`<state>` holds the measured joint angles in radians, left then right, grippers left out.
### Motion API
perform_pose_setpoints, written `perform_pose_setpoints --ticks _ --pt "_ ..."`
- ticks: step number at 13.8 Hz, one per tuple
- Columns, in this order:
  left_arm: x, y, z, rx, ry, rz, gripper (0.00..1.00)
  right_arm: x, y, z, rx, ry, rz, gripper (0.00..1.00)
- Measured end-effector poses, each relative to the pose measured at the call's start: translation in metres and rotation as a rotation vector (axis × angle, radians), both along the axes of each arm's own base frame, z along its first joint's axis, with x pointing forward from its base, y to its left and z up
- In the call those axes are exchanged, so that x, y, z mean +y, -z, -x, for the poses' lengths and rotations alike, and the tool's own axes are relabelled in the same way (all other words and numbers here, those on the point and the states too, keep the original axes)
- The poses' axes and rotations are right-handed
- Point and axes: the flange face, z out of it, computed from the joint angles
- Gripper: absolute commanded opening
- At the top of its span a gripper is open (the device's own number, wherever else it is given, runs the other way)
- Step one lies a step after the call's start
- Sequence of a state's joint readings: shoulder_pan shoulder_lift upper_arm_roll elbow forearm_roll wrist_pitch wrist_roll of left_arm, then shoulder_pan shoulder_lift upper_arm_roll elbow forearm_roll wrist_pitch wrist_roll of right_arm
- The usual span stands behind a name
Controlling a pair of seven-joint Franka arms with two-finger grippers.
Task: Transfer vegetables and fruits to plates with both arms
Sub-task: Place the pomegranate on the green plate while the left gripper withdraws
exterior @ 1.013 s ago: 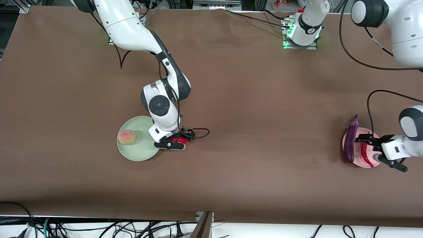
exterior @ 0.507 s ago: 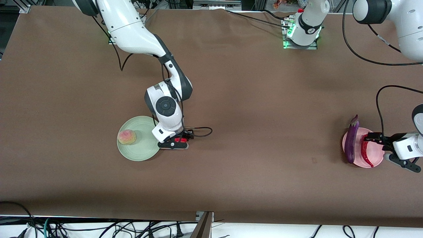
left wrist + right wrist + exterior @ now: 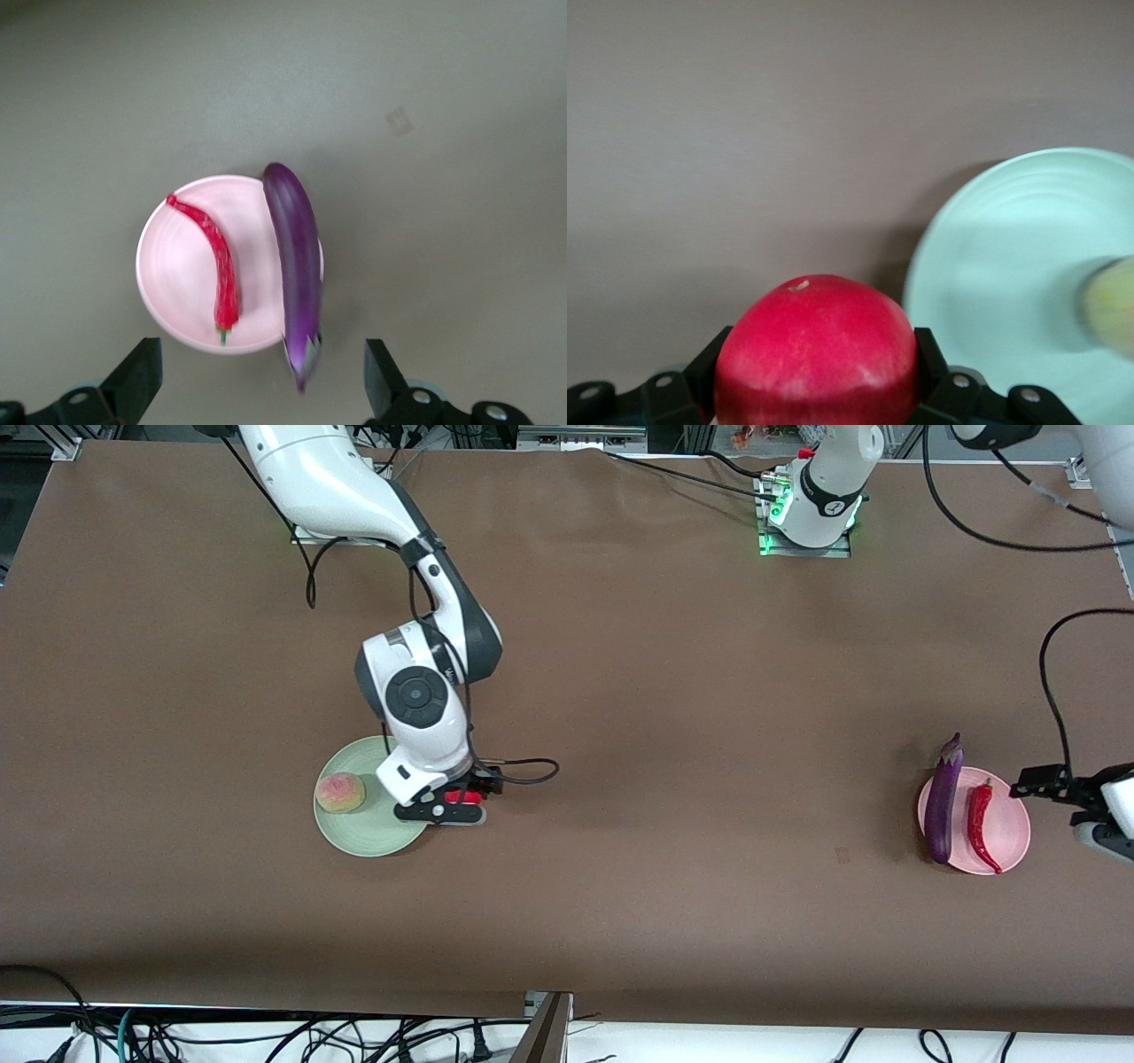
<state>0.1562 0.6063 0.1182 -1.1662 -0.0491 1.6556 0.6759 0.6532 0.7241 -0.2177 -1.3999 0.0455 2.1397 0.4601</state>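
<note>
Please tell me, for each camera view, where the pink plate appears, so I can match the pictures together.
Front view: the pink plate lies toward the left arm's end of the table, under the eggplant and the chili pepper.
Left wrist view: the plate sits near the middle of the picture.
Right wrist view: not in it.
Shared landmark: the eggplant overhanging the plate's rim.

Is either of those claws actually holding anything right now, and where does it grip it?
The right gripper holds the red pomegranate, fingers pressed against its two round sides, beside the green plate. The left gripper is open and holds nothing.
</note>
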Motion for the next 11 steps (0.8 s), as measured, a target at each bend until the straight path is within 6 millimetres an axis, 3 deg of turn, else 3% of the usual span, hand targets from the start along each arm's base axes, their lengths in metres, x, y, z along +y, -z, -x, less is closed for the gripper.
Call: perform_pose_setpoints --ticks 4,7,9,11 --pt "-0.033 -0.102 0.044 0.043 -0.056 -0.014 1.00 -0.064 0.021 -0.010 0.096 0.023 0.097 0.32" --pt "-0.066 -0.169 0.090 0.085 -0.185 -0.021 1.00 -0.089 0.038 -0.013 0.122 0.052 0.124 0.32" --pt "-0.097 -0.186 0.109 0.105 -0.268 -0.039 1.00 -0.106 0.052 -0.017 0.134 0.064 0.132 0.32" --pt "-0.118 -0.184 0.119 0.120 -0.298 -0.051 1.00 -0.114 0.067 -0.018 0.116 0.067 0.131 0.32"
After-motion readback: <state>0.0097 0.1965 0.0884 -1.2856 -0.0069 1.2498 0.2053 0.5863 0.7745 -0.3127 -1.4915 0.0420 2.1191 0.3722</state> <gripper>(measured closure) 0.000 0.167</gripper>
